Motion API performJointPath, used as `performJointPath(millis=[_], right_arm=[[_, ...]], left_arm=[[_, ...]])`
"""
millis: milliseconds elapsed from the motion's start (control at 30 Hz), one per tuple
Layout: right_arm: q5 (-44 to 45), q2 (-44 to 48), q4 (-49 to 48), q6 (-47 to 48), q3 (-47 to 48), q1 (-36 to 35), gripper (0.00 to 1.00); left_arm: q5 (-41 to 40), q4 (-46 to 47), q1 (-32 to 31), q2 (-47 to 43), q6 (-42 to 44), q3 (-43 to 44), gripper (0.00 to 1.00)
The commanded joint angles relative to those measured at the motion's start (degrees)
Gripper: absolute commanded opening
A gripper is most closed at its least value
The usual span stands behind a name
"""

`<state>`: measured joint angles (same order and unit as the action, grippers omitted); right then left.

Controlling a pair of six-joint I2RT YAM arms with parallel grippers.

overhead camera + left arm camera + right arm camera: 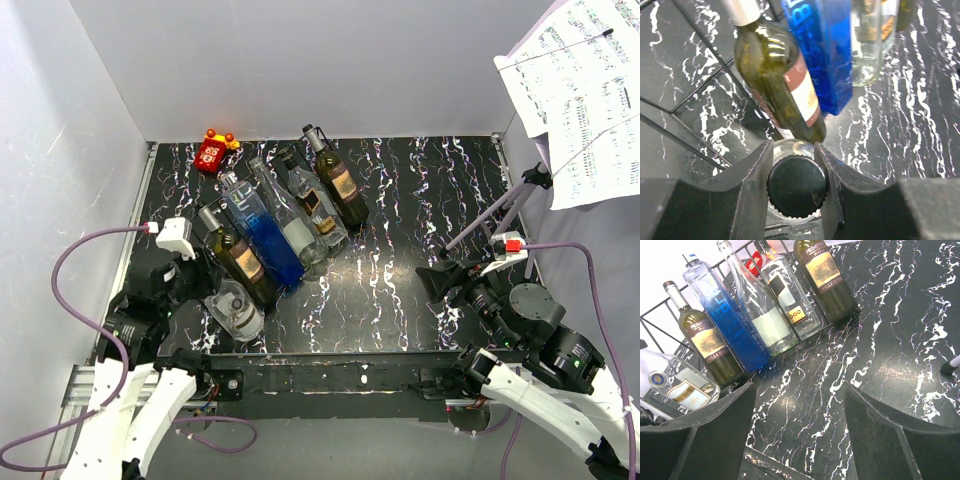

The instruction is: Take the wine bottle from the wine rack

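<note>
Evidently the lift had already begun: the left gripper (794,150) was clamped on the black cap (797,186) of the clear bottle (236,308), which was at the near-left end of the wine rack (684,138). The right gripper (800,390) hung with its fingers apart.

Red toy (212,152), sheet music (575,95), marbled table (420,200)

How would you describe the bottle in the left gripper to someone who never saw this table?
Find the black wire rack on the left of the table. The bottle is at the row's near end, in the left gripper. Unlike the dark green bottle beside it, it is clear with a black cap.
</note>
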<state>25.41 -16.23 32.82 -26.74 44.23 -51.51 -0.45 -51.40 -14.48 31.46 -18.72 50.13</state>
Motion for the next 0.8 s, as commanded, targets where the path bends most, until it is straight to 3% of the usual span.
performJointPath(millis=[0, 233, 467, 633, 767], right_arm=[[1.1, 0.1, -2.5, 0.6, 0.8, -0.3, 0.77], [0.6, 0.6, -3.3, -0.5, 0.3, -0.3, 0.77], [0.1, 0.0, -3.5, -0.5, 0.8, -0.3, 0.76], [0.2, -1.4, -4.7, 0.0, 0.9, -0.3, 0.76], [-0.4, -2.2, -6.0, 0.7, 0.7, -0.3, 0.76]], left_arm=[[13.0, 9.6, 0.1, -5.7, 1.5, 1.8, 0.0], [27.5, 15.4, 0.1, -6.6, 2.2, 0.2, 0.0], [34.5, 21.8, -0.1, -3.7, 1.0, -1.8, 0.0], [31.6, 26.8, -4.7, -0.2, -0.4, -2.8, 0.0], [21.2, 29.9, -16.8, 4.6, 0.9, -1.4, 0.0]])
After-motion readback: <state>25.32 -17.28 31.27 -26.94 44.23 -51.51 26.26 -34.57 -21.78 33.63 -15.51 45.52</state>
